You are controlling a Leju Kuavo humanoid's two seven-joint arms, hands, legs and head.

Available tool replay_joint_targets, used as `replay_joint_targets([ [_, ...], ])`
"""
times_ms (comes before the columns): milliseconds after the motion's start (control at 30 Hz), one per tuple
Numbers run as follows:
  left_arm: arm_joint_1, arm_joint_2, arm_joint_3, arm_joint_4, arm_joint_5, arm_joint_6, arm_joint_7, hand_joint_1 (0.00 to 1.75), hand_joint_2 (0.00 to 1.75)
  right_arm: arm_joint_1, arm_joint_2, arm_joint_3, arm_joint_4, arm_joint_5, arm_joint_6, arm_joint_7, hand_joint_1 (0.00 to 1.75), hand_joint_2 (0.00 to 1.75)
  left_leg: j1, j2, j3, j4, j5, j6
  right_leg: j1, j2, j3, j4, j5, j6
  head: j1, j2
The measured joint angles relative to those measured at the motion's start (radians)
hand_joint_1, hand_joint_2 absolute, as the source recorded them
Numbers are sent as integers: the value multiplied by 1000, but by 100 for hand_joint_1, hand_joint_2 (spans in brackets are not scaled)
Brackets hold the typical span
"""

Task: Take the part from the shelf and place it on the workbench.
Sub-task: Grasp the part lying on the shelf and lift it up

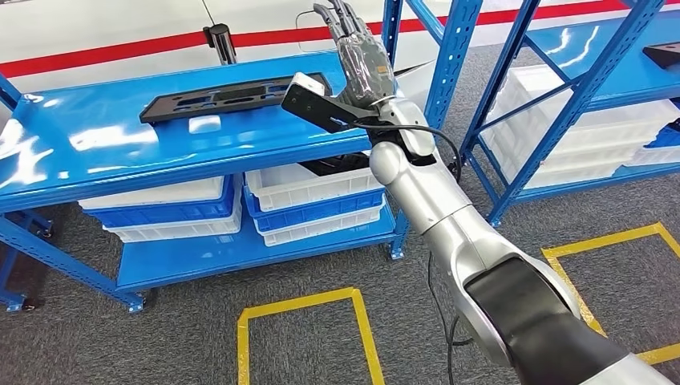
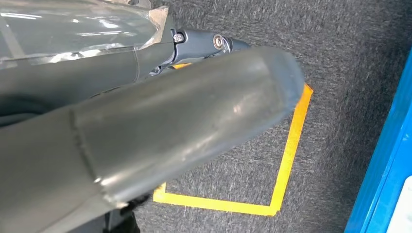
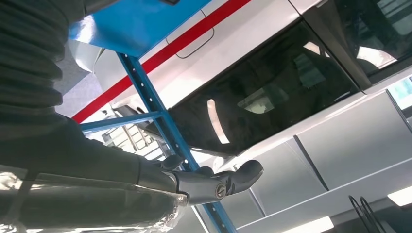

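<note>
- Reaching phase: your right robot hand [image 1: 357, 48] is raised above the right end of the blue shelf [image 1: 96, 152], fingers pointing up and away, holding nothing.
- The part [image 1: 212, 98] is a long flat black plate with cut-outs, lying flat on the top deck of the blue shelf, towards the back edge, left of the right robot hand and not touched by it.
- Handling guess: the part looks rigid and thin, probably plastic or light metal, not fragile. Flat on a glossy deck it could slide when nudged, and there's little edge height to get fingers under.
- Take hold at the end nearest the right robot hand, or across the narrow width mid-length, pinching over a long edge; the cut-outs may give finger purchase. An end grip on a long plate will likely let it droop or swing.
- Right robot hand state: fingers extended, lying close to one another, not curled; the right wrist view shows thumb and fingers straight with nothing between them.
- Left robot hand [image 2: 160, 121]: hangs down over the grey carpet and a yellow tape square [image 2: 286, 160]; the thumb fills the left wrist view, so you cannot tell whether the fingers are spread or curled.
- White and blue bins [image 1: 313, 200] sit on the lower deck of the blue shelf, under the part.
</note>
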Motion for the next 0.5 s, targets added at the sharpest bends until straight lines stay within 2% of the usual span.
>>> replay_joint_targets([
  [33,0,0,0,0,2,0,0,0,0,0,1,0,3,-1,-2,-1,0,175,0,0,-4,-21,25,3,2,1,7,0,-6,0,0,0],
  [67,0,1,0,0,3,0,1,0,0,0,2,1,6,-2,-3,-3,0,175,-1,0,12,-78,68,8,4,3,15,0,-12,1,0,0],
  [100,0,3,0,0,5,0,1,0,0,-1,3,1,8,-3,-5,-5,0,175,-3,0,38,-153,117,18,5,4,24,-1,-18,2,0,0],
  [133,-1,4,0,0,7,1,1,0,0,-3,5,1,12,-5,-7,-7,0,175,-7,1,64,-219,148,28,7,5,30,-2,-24,5,1,0],
  [167,-2,6,0,0,8,1,1,0,0,-5,6,2,14,-8,-8,-10,0,175,-13,1,85,-265,163,37,7,6,33,-4,-29,8,1,0],
  [233,-5,7,0,0,11,3,1,0,0,-7,9,2,21,-11,-11,-14,0,175,-22,1,103,-296,157,52,9,6,38,-3,-29,21,1,0],
  [300,-6,7,1,0,12,5,1,0,0,-8,10,2,24,-12,-13,-15,0,175,-21,0,124,-312,160,63,13,5,40,10,-31,34,1,0],
  [333,-7,7,1,0,12,6,1,0,0,-10,10,2,26,-12,-13,-15,0,175,-18,-1,136,-318,160,67,14,5,32,31,-37,37,2,0],
  [367,-9,7,1,0,12,6,1,0,0,-13,10,2,27,-13,-14,-15,0,175,-15,-1,146,-322,160,70,13,5,10,70,-51,37,3,0],
  [433,-12,6,1,0,12,6,1,0,0,-16,9,2,31,-13,-14,-15,0,175,-13,-1,155,-325,153,73,9,5,-66,191,-91,35,3,0],
  [467,-12,5,1,0,12,6,1,0,0,-14,9,2,34,-13,-14,-15,0,175,-13,-2,158,-324,148,73,6,4,-107,247,-107,38,3,0],
  [500,-11,4,1,0,12,6,1,0,0,-12,9,2,36,-13,-14,-15,0,175,-13,-4,163,-324,142,72,3,4,-135,273,-112,43,3,0],
])
